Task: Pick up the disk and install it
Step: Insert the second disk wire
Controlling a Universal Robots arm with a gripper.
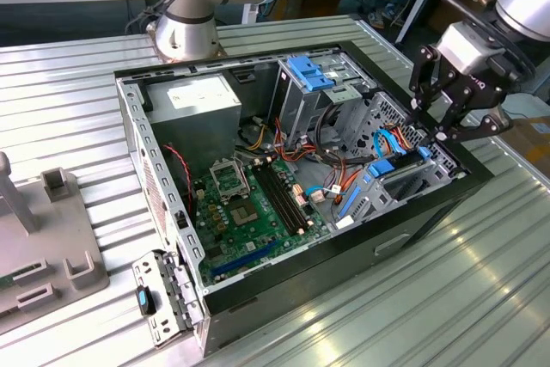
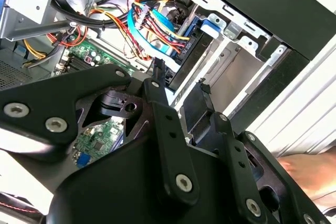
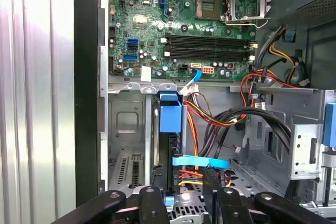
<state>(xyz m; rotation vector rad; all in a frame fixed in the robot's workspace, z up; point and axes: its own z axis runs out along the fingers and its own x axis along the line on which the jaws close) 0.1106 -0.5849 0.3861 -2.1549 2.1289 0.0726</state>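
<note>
The disk (image 1: 402, 168) stands on edge in the drive bay at the exterior view's right end of the open computer case (image 1: 163, 178), showing a dark body and blue side rails. Its blue rail end (image 3: 170, 113) shows in the first wrist view, and its dark slab with the blue rail (image 2: 190, 40) in the second. My gripper (image 1: 432, 129) hovers just above the disk, its black fingers (image 2: 156, 77) apart and nothing pinched between them. In the first wrist view my gripper (image 3: 182, 174) has one finger on each side of the disk's top edge.
Orange, red and blue cables (image 1: 391, 139) crowd the bay beside the disk. A metal drive cage with a blue bracket (image 1: 309, 70) and a grey power supply (image 1: 198, 100) sit at the back, above the green motherboard (image 1: 249, 204). A grey fixture (image 1: 51, 238) stands on the ribbed table.
</note>
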